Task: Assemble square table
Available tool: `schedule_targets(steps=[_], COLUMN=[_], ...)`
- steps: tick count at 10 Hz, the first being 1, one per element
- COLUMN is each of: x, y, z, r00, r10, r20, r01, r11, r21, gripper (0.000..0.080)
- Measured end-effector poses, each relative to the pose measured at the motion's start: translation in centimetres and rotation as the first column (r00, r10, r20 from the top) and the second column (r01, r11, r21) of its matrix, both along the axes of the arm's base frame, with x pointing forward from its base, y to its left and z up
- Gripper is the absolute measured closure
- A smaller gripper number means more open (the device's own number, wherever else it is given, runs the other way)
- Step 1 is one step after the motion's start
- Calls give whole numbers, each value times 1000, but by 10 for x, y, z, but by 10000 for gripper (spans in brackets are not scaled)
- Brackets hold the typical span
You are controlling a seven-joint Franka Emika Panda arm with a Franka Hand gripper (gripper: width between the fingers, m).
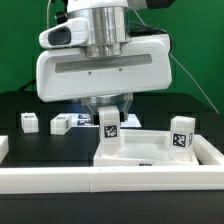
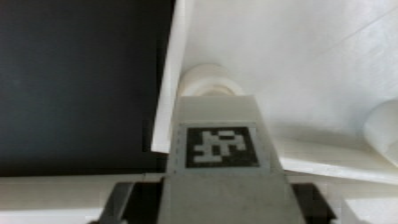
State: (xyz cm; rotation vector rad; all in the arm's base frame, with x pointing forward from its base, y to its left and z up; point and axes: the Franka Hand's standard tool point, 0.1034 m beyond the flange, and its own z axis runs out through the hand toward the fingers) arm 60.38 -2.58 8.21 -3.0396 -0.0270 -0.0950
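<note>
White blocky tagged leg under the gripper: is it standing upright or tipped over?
Upright: the white blocky leg stands on end at a corner of the white plastic square slab, taller than wide.

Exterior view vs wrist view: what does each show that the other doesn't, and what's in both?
Only the exterior view: one loose leg and a second loose leg on the black table at the exterior view's left, a third leg upright by the slab at the exterior view's right, the white border bar in front, and the arm housing.
Only the wrist view: a round feature on the slab just past the gripped leg.
Both: the tagged leg between the fingers of the gripper, no gap visible; the square slab; the black table.
</note>
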Motion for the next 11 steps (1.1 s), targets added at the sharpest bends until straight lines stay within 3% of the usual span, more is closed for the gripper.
schedule_targets(steps=[5, 8, 11], x=[0, 1, 4], y=[3, 5, 12], z=[0, -1, -1], r00=[953, 833, 661], r10=[-300, -550, -745], r20=[-33, -50, -85], r01=[301, 553, 750], r11=[953, 831, 656], r21=[26, 57, 81], gripper=[509, 509, 509])
